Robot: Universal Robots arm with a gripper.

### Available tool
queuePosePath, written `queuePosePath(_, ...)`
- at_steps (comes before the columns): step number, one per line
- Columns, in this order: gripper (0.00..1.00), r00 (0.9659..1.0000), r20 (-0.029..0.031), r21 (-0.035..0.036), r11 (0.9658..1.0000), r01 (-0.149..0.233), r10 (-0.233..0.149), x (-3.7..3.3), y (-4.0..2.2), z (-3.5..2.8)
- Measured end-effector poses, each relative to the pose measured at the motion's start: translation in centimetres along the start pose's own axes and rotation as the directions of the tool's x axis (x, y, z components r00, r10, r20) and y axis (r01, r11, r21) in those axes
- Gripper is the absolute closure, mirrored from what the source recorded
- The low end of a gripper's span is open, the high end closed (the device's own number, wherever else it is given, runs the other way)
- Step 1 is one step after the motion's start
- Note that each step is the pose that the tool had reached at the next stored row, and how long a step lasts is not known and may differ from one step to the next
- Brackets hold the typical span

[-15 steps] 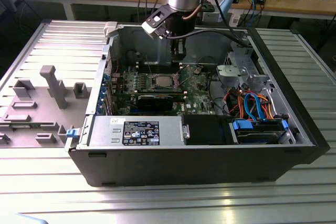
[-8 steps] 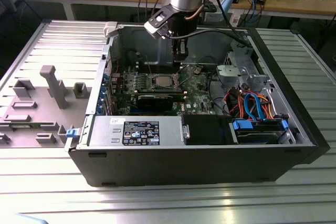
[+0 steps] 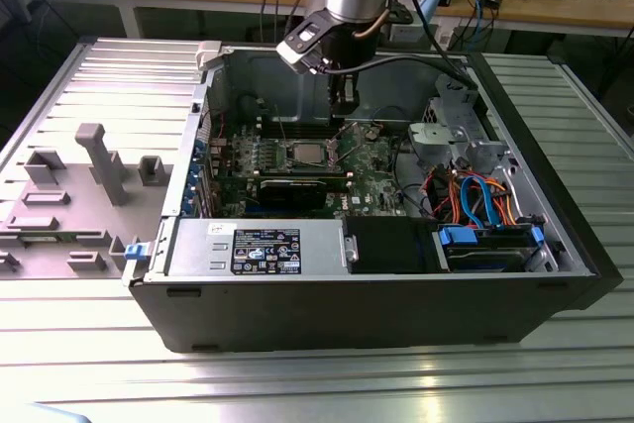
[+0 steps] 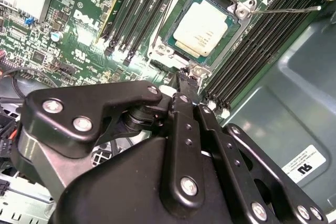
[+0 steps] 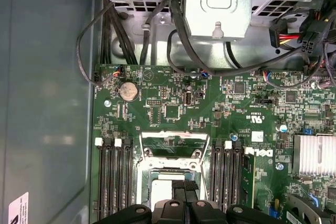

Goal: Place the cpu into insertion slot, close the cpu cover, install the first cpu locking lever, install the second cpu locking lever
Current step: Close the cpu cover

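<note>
The cpu (image 4: 201,26) lies flat in the insertion slot (image 4: 167,47), its silver top showing with the green edge bare all round. It also shows in the exterior view as the cpu (image 3: 305,154). The cpu cover (image 5: 170,153), a silver frame with a square window, stands swung open beyond the chip. A thin locking lever (image 4: 286,9) sticks out over the memory slots. My gripper (image 4: 184,83) hangs just above the socket's edge, fingers shut together with nothing between them. It shows too as the gripper (image 3: 344,104) and the gripper (image 5: 184,188).
The open computer case (image 3: 396,314) lies on a ribbed metal table. Long memory slots (image 4: 136,11) flank the socket on both sides. A drive cage (image 5: 218,3) with cables, a black graphics card (image 3: 292,188) and a power supply (image 3: 258,245) crowd the board. The grey case wall (image 4: 294,98) is close by.
</note>
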State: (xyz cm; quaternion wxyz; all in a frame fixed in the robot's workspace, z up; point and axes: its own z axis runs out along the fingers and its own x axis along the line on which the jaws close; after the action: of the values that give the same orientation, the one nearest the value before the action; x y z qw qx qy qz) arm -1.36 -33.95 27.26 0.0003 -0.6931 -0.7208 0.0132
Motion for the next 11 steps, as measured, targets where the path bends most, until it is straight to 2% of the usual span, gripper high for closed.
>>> queuePosePath(11,0.89,1.0,-0.0001,0.0039,1.0,0.0,0.0,0.22,0.83,0.28)
